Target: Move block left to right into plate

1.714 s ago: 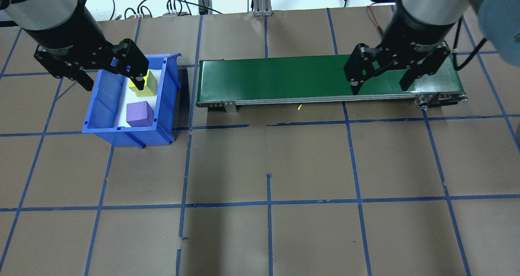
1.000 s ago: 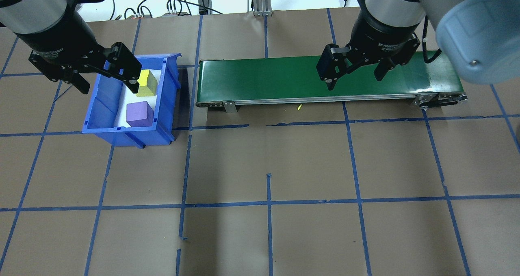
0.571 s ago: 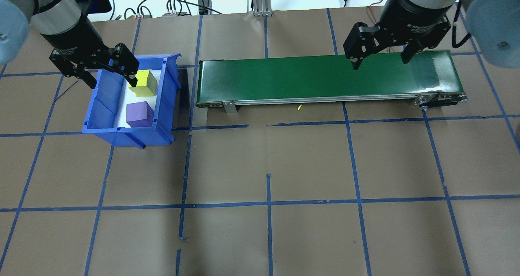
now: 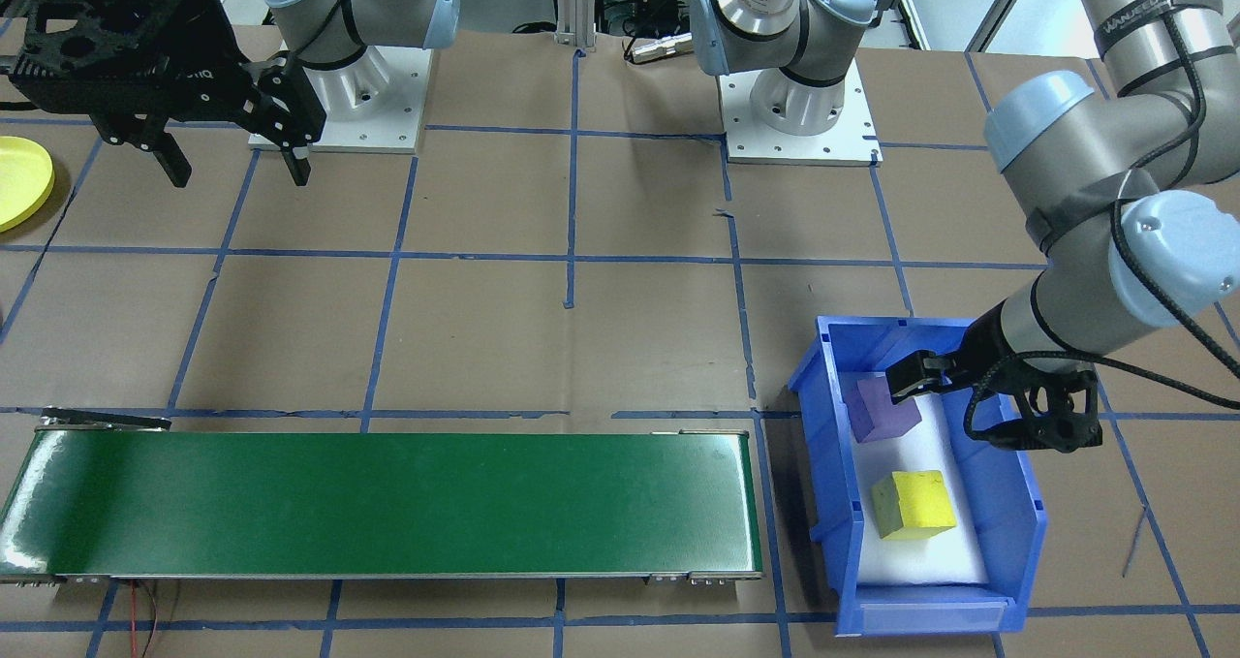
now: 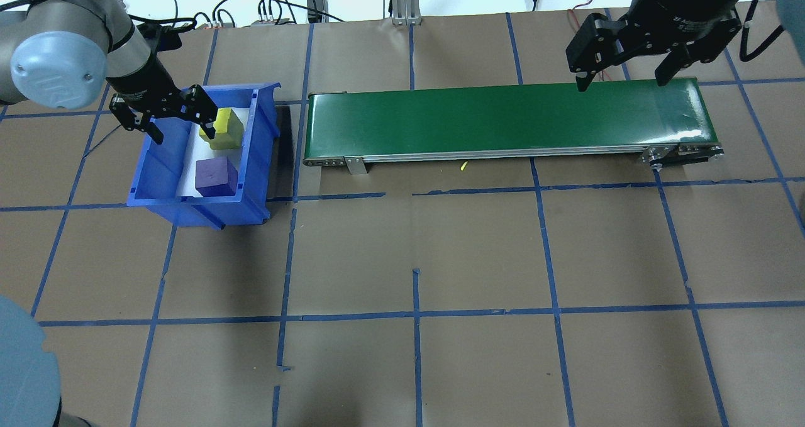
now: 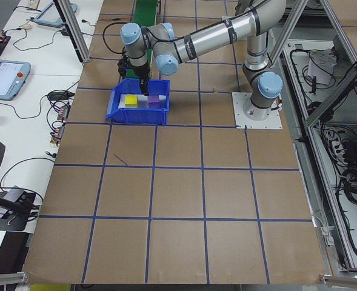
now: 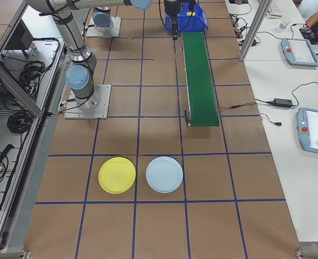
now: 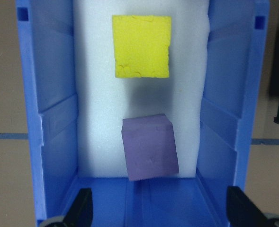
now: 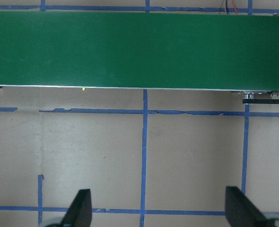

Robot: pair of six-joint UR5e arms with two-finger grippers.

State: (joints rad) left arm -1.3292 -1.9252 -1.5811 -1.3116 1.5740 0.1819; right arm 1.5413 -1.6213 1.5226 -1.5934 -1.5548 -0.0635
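A purple block (image 8: 150, 153) and a yellow block (image 8: 142, 46) lie on white foam inside the blue bin (image 8: 54, 118). They also show from overhead, the purple block (image 5: 216, 177) nearer than the yellow block (image 5: 226, 128). My left gripper (image 5: 181, 130) hangs open low over the bin (image 5: 157, 163) with nothing between its fingers. My right gripper (image 5: 619, 82) is open and empty high above the table beside the green conveyor (image 5: 503, 122). The yellow plate (image 7: 117, 175) lies on the table beyond the conveyor's end; its edge shows as the plate (image 4: 19, 178).
A light blue plate (image 7: 164, 174) lies beside the yellow one. The conveyor (image 4: 387, 503) runs between the bin (image 4: 1017, 503) and the plates' side. Brown paper with a blue tape grid covers the table. Cables lie along the far edge.
The left gripper has sunk lower toward the bin, still open. The right gripper has swung right and toward the belt's far edge, still open. The blocks have not moved.
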